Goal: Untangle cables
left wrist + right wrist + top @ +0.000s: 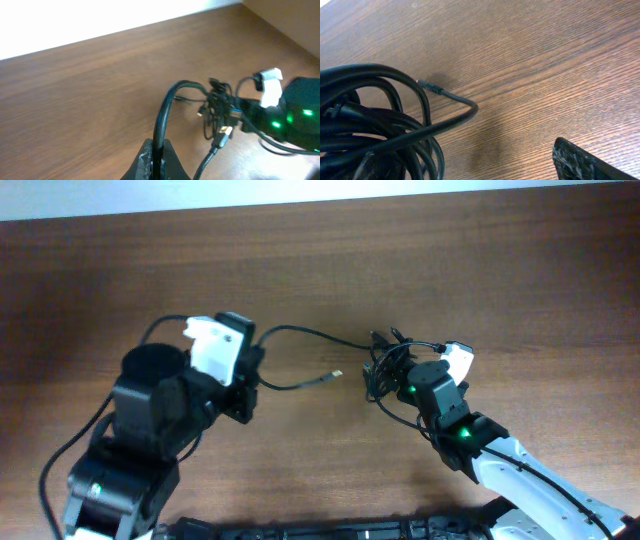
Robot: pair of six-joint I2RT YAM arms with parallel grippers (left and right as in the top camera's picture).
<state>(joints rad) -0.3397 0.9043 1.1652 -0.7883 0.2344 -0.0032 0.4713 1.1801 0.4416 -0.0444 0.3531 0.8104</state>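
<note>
Brown wood grain covered the table (320, 260), and on it we saw the tangle (383, 368) of thin black cables, bunched in a small knot. To the left of the tangle, well apart from it, the left gripper (156, 159) had its fingers pressed together on one black cable (162, 112). From that pinch the cable rose in a curve, bent over and ran right into the tangle, lifted off the wood for much of its length in the left wrist view. A second strand ran from beside the same gripper and stopped short of the tangle in a loose end (337, 375) with a pale connector, hanging above the wood just left of the knot.

The right gripper (465, 155) sat at the tangle itself, reaching in from its lower right side. In its wrist view we made out one textured finger (585, 162) far to the right of the coils, with bare wood showing in the wide gap, so the claw stood apart. The coils lay at its other side, where the second finger was mostly hidden behind them, and we could not tell whether any strand touched it. A short plug (431, 88) poked out of the tangle, its lead bending sharply back into the bundle. Green lights (463, 433) glowed on the right arm, just below and right of the tangle.
</note>
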